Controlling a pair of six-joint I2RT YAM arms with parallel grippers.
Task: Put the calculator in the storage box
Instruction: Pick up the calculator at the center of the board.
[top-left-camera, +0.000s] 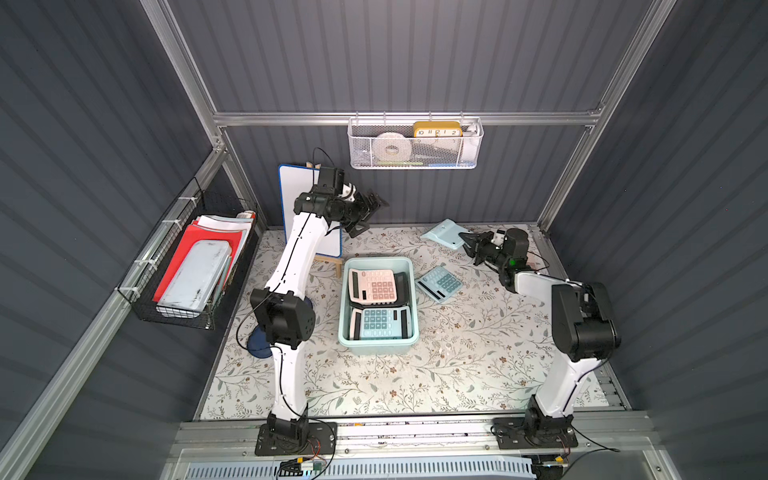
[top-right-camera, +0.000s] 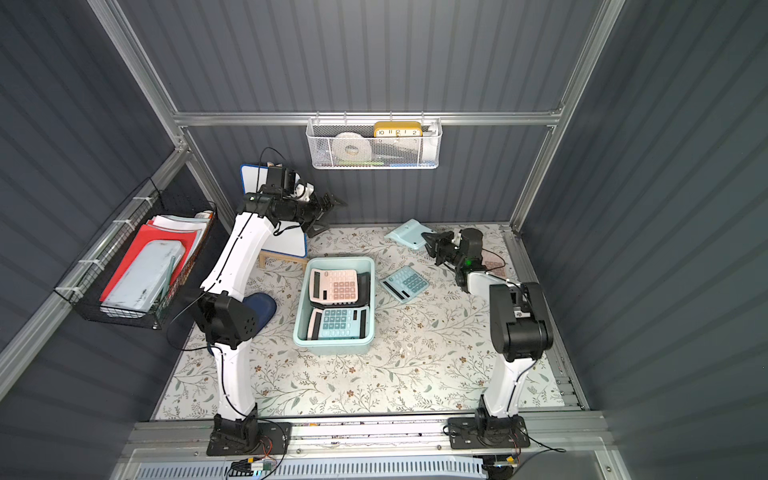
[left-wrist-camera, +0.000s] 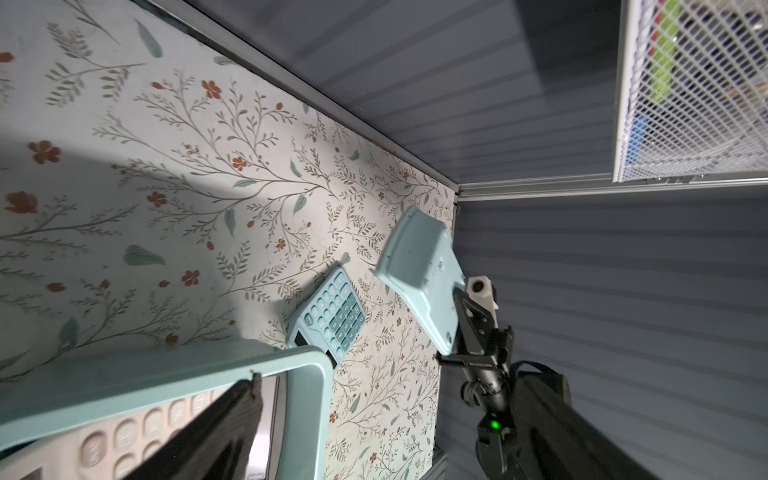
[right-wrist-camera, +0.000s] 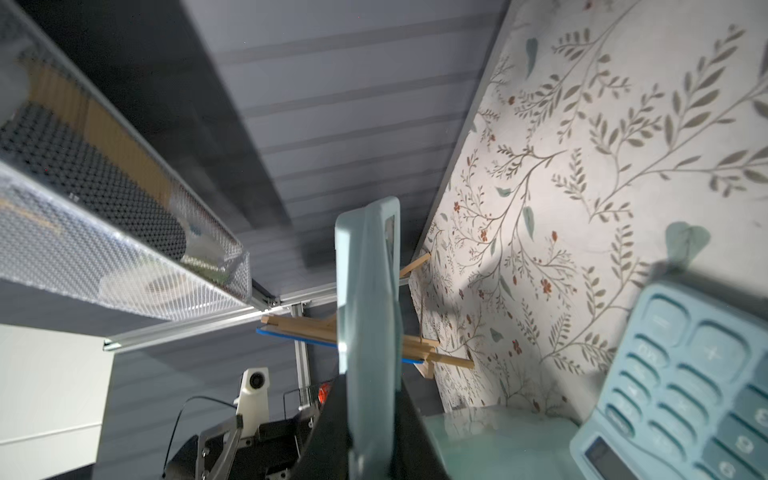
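My right jaws pinch the calculator (top-left-camera: 444, 233) by its near edge; the overhang beyond them could lever it loose. Left jaws spread.

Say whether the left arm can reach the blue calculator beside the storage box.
Probably yes: left gripper hangs open and empty, the blue calculator lies uncovered, though the storage box sits close beside it.

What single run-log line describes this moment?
right gripper: shut on lifted calculator | left gripper: open, empty | storage box: calculators inside | teal calculator: on table
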